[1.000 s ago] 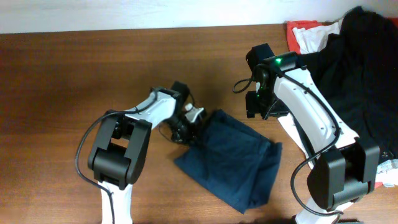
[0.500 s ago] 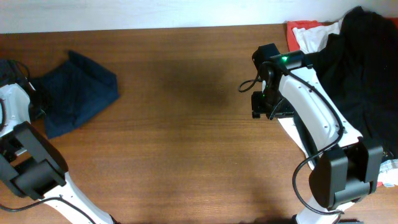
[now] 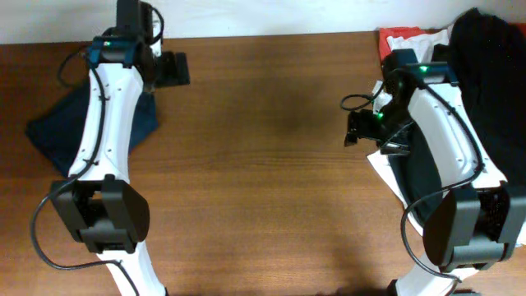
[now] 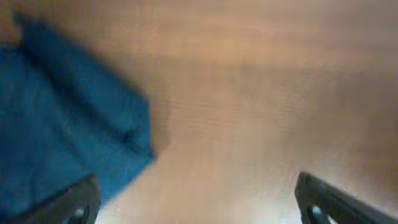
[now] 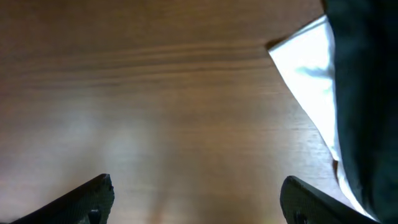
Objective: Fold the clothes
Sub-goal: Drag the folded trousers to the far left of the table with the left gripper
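The dark navy shorts [image 3: 62, 127] lie in a folded bundle at the table's far left, partly under my left arm; in the left wrist view the shorts [image 4: 62, 124] fill the left side, blurred. My left gripper [image 3: 174, 70] hovers near the back edge, to the right of the shorts, open and empty [image 4: 199, 205]. My right gripper [image 3: 355, 133] stands open over bare wood [image 5: 199, 196], just left of the pile of clothes: black [image 3: 493, 82], white [image 3: 411, 51] and orange-red [image 3: 397, 34]. White [image 5: 308, 68] and black [image 5: 367, 93] fabric show at the right wrist view's right edge.
The wooden table [image 3: 263, 164] spans the view, with a pale wall along its back edge. A white cloth corner [image 3: 380, 163] pokes out from under the right arm. Both arm bases stand at the front edge.
My left arm carried the navy shorts from the table's middle to the far left, let go and swung up to the back edge. My right gripper shifted right toward the pile and opened wider.
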### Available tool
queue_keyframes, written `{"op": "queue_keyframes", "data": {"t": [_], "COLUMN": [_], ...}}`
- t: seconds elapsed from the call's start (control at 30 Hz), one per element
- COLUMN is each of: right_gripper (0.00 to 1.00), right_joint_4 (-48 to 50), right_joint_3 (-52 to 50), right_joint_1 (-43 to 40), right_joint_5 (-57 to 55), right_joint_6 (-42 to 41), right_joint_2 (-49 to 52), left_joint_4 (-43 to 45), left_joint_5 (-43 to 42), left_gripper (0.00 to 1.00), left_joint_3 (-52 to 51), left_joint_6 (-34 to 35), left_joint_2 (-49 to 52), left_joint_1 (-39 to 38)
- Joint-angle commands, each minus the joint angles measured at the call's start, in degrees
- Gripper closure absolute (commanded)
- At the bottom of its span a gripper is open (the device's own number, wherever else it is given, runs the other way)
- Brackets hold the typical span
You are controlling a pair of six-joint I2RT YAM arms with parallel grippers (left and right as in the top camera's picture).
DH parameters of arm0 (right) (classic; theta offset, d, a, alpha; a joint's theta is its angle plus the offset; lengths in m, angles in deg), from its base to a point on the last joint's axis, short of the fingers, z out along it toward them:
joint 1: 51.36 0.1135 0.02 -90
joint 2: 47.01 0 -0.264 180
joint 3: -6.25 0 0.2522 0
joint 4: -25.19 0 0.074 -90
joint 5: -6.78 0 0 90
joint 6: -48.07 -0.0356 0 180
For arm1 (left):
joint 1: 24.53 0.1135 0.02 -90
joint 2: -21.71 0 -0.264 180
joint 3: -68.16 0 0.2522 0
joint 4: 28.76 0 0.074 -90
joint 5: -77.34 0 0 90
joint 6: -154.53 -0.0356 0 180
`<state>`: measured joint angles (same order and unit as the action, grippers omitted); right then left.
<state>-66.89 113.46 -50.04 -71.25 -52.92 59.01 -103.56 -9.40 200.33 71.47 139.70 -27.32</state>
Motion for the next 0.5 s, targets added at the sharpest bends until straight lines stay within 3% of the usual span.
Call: {"op": "queue_keyframes", "data": {"t": [0.0,0.1,0.2,0.33,0.4,0.47], "right_gripper": [0.11,0.11,0.11,0.11,0.11,0.11], "right_joint_4": [-0.6,-2.0,-2.6,-2.5,-2.9,-2.9], "right_joint_3": [0.8,0.7,0.7,0.7,0.7,0.7], "right_joint_1": [-0.2,-0.2,-0.2,-0.2,-0.2,-0.2], "right_joint_5": [1.3,1.3,1.1,0.9,0.9,0.9], "right_joint_6": [2.0,2.0,2.0,2.0,2.4,2.6], "right_joint_2": [-1.2,-1.2,-1.2,-1.2,-1.2,-1.2], "left_joint_4": [12.4,21.0,20.9,11.5,-2.0,-8.5], "left_joint_5": [0.6,0.6,0.6,0.6,0.6,0.6], "left_gripper": [0.01,0.01,0.01,0.01,0.01,0.01], "left_joint_3": [0.5,0.5,0.5,0.5,0.5,0.5], "left_joint_6": [-1.7,-2.7,-2.6,-1.2,0.3,0.3], "left_joint_2": [7.0,15.9,20.7,23.3,23.9,23.9], "left_joint_1": [0.4,0.6,2.3,5.9,9.0,10.8]}}
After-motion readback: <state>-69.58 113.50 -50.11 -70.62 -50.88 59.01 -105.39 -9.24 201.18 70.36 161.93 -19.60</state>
